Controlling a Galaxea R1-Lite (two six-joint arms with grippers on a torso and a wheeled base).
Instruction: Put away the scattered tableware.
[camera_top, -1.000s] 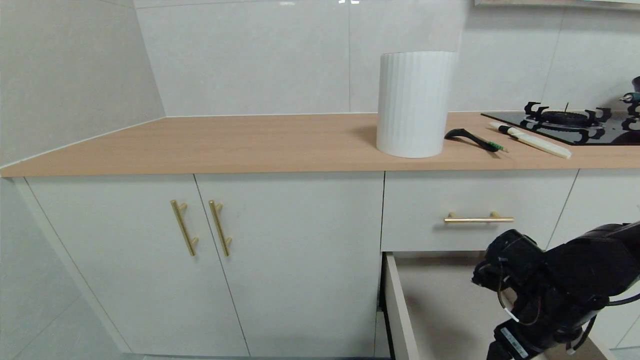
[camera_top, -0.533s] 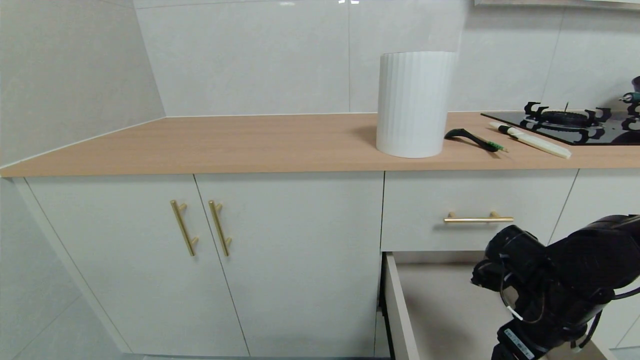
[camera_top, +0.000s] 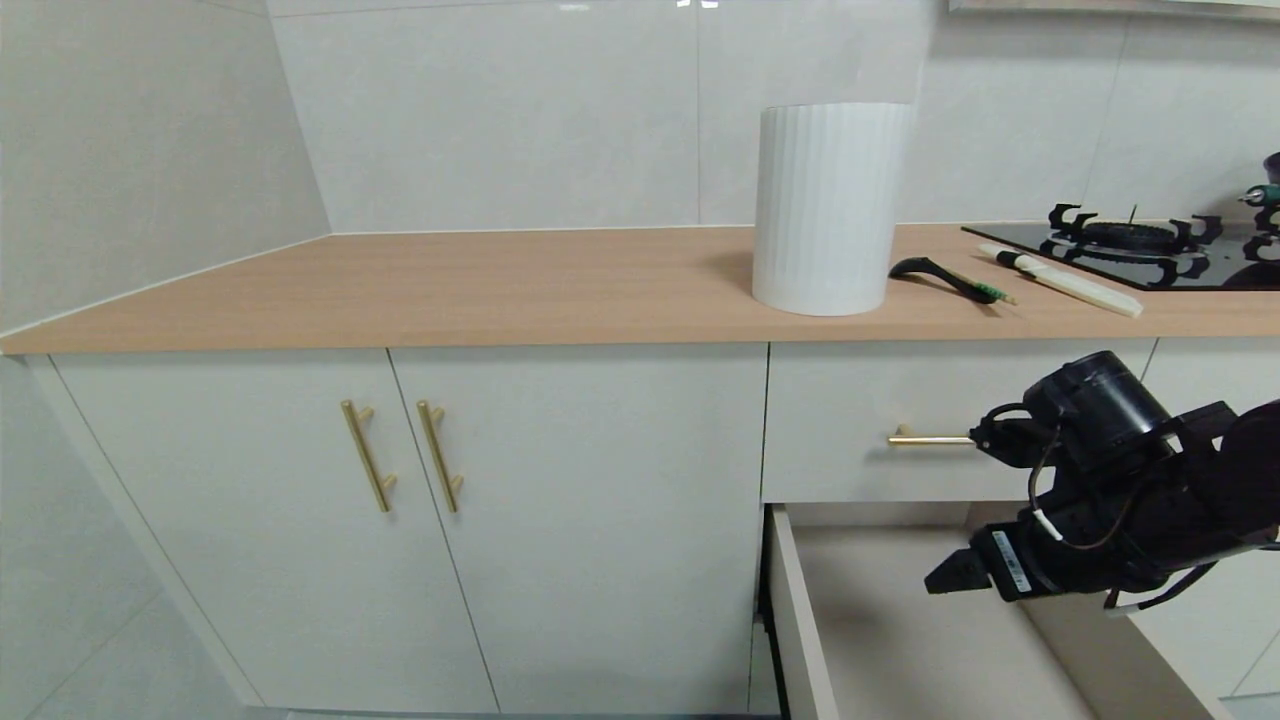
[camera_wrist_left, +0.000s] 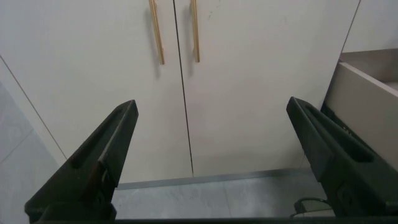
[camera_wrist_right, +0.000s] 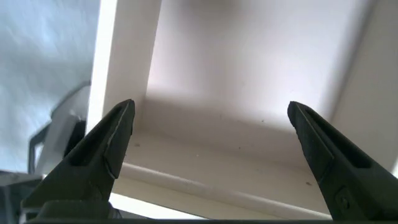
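On the wooden counter (camera_top: 500, 280), a black spoon (camera_top: 945, 276) and a long white utensil with a dark band (camera_top: 1062, 280) lie to the right of a tall white ribbed canister (camera_top: 825, 210). Below them the lower drawer (camera_top: 795, 610) stands pulled out, with nothing visible inside. My right gripper (camera_top: 950, 580) hangs over the drawer's inside, pointing left; in the right wrist view this gripper (camera_wrist_right: 211, 155) is open and holds nothing above the drawer (camera_wrist_right: 261, 56). My left gripper (camera_wrist_left: 211, 155) is wide open and holds nothing, low in front of the cabinet doors (camera_wrist_left: 249, 74).
The upper drawer (camera_top: 860, 420) with its gold handle (camera_top: 930, 437) is closed just above the open one. A black gas hob (camera_top: 1130, 240) lies at the counter's right end. Two cabinet doors with gold handles (camera_top: 400, 455) are closed to the left. The open drawer's side (camera_wrist_left: 367, 81) is near the left gripper.
My right arm has risen out of the lower right corner and turned, so the gripper now points left over the open drawer. Nothing on the counter has moved.
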